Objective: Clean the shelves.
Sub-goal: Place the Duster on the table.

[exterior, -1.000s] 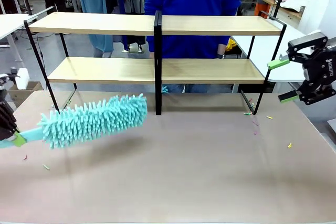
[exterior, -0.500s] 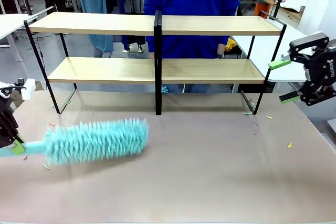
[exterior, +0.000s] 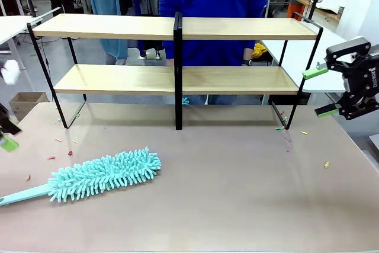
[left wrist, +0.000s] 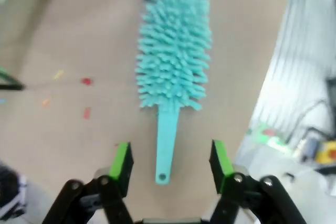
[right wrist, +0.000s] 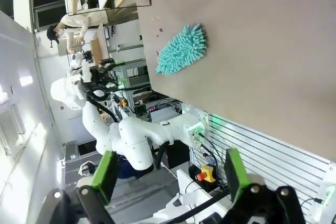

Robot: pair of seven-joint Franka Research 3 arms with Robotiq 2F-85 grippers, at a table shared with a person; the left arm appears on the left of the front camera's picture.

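Table (exterior: 237,205): one beige tabletop; it carries the rack, one duster and scattered debris.
Shelves (exterior: 177,78): one two-tier rack, two light-wood boards in a black frame with a central post, standing at the table's far side; both boards look bare.
Person (exterior: 213,4): one, in a blue top, standing behind the shelves.
Duster (exterior: 98,176): one turquoise microfibre duster lying flat at front left, handle toward the left edge, well clear of the rack.
Left gripper (left wrist: 170,161): released, jaws apart above the handle end, gripping nothing.
Right gripper (exterior: 320,90): jaws apart, empty, beside the rack's right end.
Debris (exterior: 288,140): several small coloured scraps on the table.
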